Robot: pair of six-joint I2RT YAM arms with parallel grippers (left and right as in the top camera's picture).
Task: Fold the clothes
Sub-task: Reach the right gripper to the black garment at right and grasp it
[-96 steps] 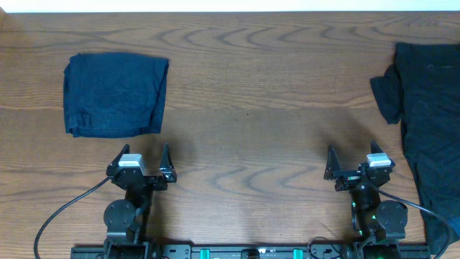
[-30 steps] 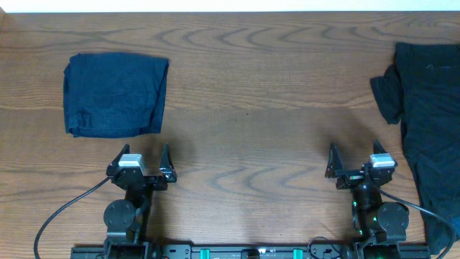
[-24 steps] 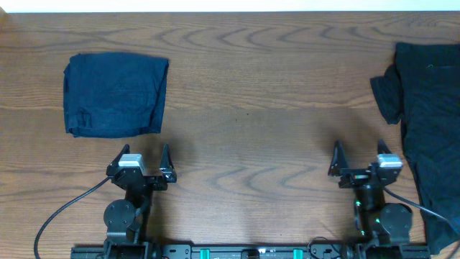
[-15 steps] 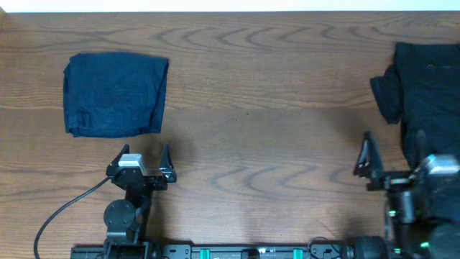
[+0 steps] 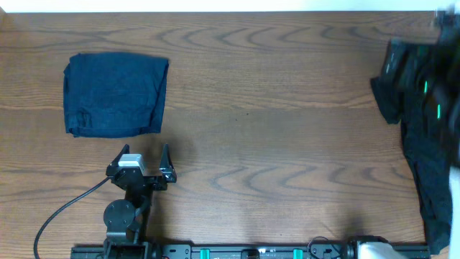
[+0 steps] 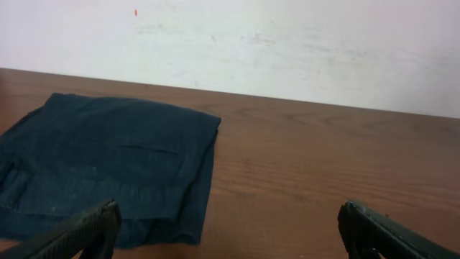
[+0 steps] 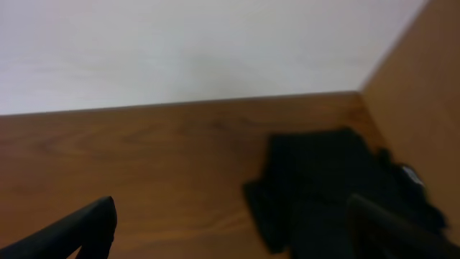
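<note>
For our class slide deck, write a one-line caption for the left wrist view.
Open left gripper facing a folded navy garment on the wooden table.

A brown wood-grain table (image 5: 259, 108) meets a plain white wall (image 6: 287, 43).

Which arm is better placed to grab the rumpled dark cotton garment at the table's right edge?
Likely right: right gripper hangs open beside that garment; left gripper sits by the far folded navy cloth.

Light is even and fairly bright, casting only soft shadows on the bench (image 5: 273, 144). In the overhead view the right arm (image 5: 428, 79) is a motion-blurred smear at the far right. The right wrist view is soft throughout, and its dark clothes (image 7: 323, 173) lack detail. The left wrist view is sharp.
</note>
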